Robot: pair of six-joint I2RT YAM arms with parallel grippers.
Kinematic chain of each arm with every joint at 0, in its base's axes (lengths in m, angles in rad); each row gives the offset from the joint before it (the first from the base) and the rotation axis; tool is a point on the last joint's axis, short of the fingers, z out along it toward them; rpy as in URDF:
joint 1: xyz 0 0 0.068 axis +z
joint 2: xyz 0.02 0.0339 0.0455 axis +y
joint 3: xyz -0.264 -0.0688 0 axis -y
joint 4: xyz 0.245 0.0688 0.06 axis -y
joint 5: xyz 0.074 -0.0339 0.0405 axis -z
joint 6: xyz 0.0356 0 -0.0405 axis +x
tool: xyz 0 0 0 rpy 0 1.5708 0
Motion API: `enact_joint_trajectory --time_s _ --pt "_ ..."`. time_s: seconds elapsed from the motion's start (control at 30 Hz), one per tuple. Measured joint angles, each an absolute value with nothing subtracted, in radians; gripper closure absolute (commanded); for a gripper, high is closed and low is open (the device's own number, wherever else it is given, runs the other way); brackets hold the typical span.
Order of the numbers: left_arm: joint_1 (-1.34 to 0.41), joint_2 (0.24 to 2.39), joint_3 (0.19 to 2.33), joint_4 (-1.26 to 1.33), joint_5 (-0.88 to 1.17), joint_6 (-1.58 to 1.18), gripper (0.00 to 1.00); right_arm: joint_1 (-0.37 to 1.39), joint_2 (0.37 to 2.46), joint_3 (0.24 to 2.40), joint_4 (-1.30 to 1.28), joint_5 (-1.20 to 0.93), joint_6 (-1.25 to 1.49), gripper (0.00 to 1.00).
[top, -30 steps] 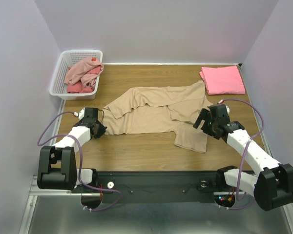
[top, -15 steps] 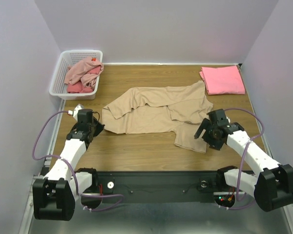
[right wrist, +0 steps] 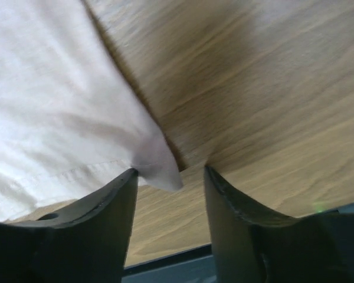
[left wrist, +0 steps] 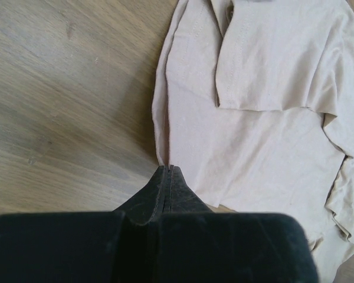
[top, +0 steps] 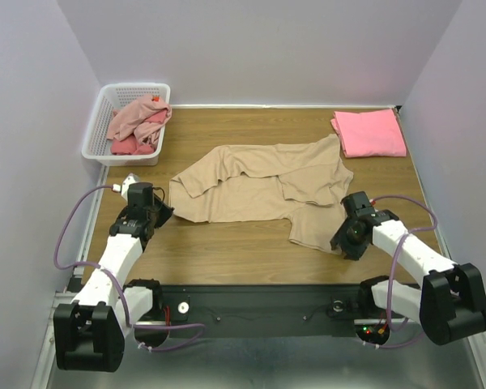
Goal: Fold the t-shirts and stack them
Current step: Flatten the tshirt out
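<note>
A large beige t-shirt (top: pixel 259 188) lies spread across the middle of the table, partly folded over itself. My left gripper (top: pixel 164 213) is shut at its near left corner (left wrist: pixel 165 159), whose edge runs straight into the closed fingertips (left wrist: pixel 168 170). My right gripper (top: pixel 344 243) is low over the near right corner. Its jaws stand partly apart, and the tip of the hem (right wrist: pixel 162 174) sits between them against the left finger (right wrist: pixel 115 194). A folded salmon-pink t-shirt (top: pixel 370 132) rests at the back right. Dusty-pink and red t-shirts (top: pixel 138 123) are heaped in the basket.
The white lattice basket (top: pixel 97 130) stands at the back left corner. The table's front edge and a dark rail (right wrist: pixel 165 265) lie just behind my right fingers. Bare wood (top: pixel 227 247) shows between the shirt and the near edge.
My right gripper has dropped toward the near edge onto the shirt's corner and its jaws have narrowed. The left arm has swung its elbow outward while its gripper stayed at the left corner.
</note>
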State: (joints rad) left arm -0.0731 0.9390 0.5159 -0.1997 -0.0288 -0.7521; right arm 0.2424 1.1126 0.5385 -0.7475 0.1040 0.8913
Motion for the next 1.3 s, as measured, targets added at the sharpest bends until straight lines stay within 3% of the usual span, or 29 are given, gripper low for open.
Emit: enact_joint_trajectory --time_s 0.07,0.1,0.2,0.4,0.53,0.83,1.1,1.3 --pt "-0.073 0.937 0.516 -0.2 -0.029 -0.752 1.0 0.242 1.118 0.537 -0.745 0.104 0.89 0.68" --pt "-0.073 0.937 0.516 -0.2 -0.029 -0.752 1.0 0.242 1.119 0.535 -0.749 0.104 0.891 0.81" --pt "-0.073 0.937 0.516 -0.2 -0.029 -0.752 1.0 0.241 1.12 0.532 -0.733 0.104 0.892 1.0" --pt "-0.073 0.91 0.523 -0.223 -0.015 -0.746 1.0 0.242 1.107 0.568 -0.71 0.094 0.859 1.0" --pt "-0.073 0.842 0.6 -0.289 -0.007 -0.732 1.0 0.242 1.039 0.742 -0.709 0.1 0.813 1.0" --pt "-0.079 0.712 1.083 -0.407 -0.017 -0.685 1.0 0.242 0.957 1.323 -0.672 0.182 0.689 1.0" --pt "-0.079 0.731 1.532 -0.543 -0.054 -0.652 1.0 0.242 0.968 1.687 -0.688 0.237 0.62 1.0" --pt "-0.079 0.734 1.712 -0.583 -0.062 -0.635 1.0 0.242 0.962 1.901 -0.688 0.263 0.584 1.0"
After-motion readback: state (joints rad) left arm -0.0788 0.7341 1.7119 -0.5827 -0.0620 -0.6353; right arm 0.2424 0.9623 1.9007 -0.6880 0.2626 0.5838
